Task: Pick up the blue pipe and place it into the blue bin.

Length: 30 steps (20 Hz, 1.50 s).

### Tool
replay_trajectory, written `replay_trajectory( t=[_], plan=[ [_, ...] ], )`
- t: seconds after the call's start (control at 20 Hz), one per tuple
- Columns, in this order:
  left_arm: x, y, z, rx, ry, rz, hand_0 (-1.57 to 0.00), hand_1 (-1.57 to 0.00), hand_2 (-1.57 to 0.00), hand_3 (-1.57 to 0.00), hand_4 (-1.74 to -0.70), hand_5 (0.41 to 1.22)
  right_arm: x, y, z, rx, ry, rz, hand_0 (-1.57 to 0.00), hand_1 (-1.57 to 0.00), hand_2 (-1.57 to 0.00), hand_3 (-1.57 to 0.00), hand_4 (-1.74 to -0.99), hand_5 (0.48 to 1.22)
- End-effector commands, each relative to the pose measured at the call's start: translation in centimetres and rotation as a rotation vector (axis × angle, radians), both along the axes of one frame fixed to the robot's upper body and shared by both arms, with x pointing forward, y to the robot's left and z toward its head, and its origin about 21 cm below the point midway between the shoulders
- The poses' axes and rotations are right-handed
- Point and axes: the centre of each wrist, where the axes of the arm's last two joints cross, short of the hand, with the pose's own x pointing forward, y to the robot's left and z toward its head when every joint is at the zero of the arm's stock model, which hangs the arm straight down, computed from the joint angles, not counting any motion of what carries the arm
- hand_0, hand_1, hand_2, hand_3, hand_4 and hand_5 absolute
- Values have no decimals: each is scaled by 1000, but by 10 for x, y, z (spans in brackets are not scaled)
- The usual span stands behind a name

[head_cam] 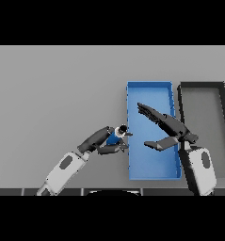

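Just left of the blue bin (149, 170), left robot hand (106, 141) has fingers curled round the blue pipe (115, 137). Right robot hand (164, 127) hovers over bin, fingers straight, holding nothing. Best carry pipe right past the rim w/ grip kept firm, then release.

Single head view, high above the grey table (57, 94), looking steeply down, near edge at the bottom, far edge at the top
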Motion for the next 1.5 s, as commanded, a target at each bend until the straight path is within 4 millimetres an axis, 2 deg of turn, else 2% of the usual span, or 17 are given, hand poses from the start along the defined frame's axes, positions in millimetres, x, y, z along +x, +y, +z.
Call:
replay_trajectory(
  t=[0.0, 0.25, 0.4, 0.5, 0.7, 0.9, 0.95, 1.0, 1.05, 1.1, 1.15, 1.25, 1.3, 1.35, 1.45],
  plan=[
    [-1, -3, 2, 0, -4, 3, -1571, -1571, -1571, -1442, -1731, 1221, 0, 6, 9, -7, -7, 57, 1, 1, 1, 1, -1337, 504],
    [0, 4, 1, 15, 1, 5, -1571, -1571, -1571, -1439, -1730, 1221, 9, 38, 41, -74, -68, 203, 1, 1, 1, 1, -1326, 485],
    [-1, 2, 1, 9, -10, -16, -1571, -1571, -1571, -1444, -1728, 1221, 12, 60, 47, -95, -109, 293, 1, 1, 1, 1, -1307, 497],
    [1, 4, 3, -14, -24, -30, -1571, -1571, -1571, -1490, -1627, 1221, 16, 72, 52, -113, -128, 325, 1, 1, 1, 1, -1270, 510],
    [4, 4, 0, 5, -11, -36, -1571, -1571, -1571, -1538, -1524, 1221, 20, 103, 50, -159, -128, 372, 1, 1, 1, 1, -1232, 517],
    [5, 3, -1, 32, -3, -22, -1571, -1571, -1571, -1557, -1473, 1221, 26, 125, 54, -179, -107, 408, 1, 1, -9, 1, -1210, 498],
    [5, 4, 1, 41, 5, -19, -1571, -1571, -1571, -1560, -1525, 1221, 27, 130, 53, -180, -105, 432, -17, -34, -54, -26, -1236, 493],
    [7, 2, 3, 23, -10, -31, -1571, -1571, -1571, -1284, -1568, 1221, 30, 136, 52, -202, -109, 438, -107, -140, -160, -116, -1291, 483],
    [5, 4, 1, 64, -24, -11, -1571, -1571, -1571, -1190, -1603, 1221, 31, 137, 56, -202, -124, 457, -264, -299, -308, -252, -1348, 477],
    [6, 5, 7, 121, -50, -13, -1571, -1527, -1571, -1119, -1630, 1221, 33, 138, 58, -197, -133, 462, -475, -487, -492, -516, -1365, 477],
    [6, 6, 9, 116, -52, -2, -1571, -1536, -1571, -1121, -1647, 1221, 34, 144, 61, -183, -140, 477, -694, -704, -708, -659, -1433, 486],
    [7, 3, 4, 80, -67, -11, -1571, -1548, -1571, -1283, -1680, 1221, 32, 147, 57, -149, -124, 505, -1010, -1016, -1019, -880, -1527, 570],
    [4, 3, 3, 41, -60, -24, -1571, -1553, -1571, -1340, -1692, 1221, 31, 148, 55, -143, -106, 505, -1122, -1127, -1129, -1018, -1498, 638],
    [7, 0, 3, 11, -50, -21, -1571, -1557, -1571, -1386, -1702, 1221, 32, 152, 56, -134, -96, 508, -1212, -1216, -1218, -1128, -1474, 755],
    [6, 3, 2, -15, -40, -29, -1571, -1562, -1571, -1453, -1716, 1221, 28, 151, 54, -113, -109, 508, -1341, -1344, -1345, -1288, -1445, 923]
  ],
)
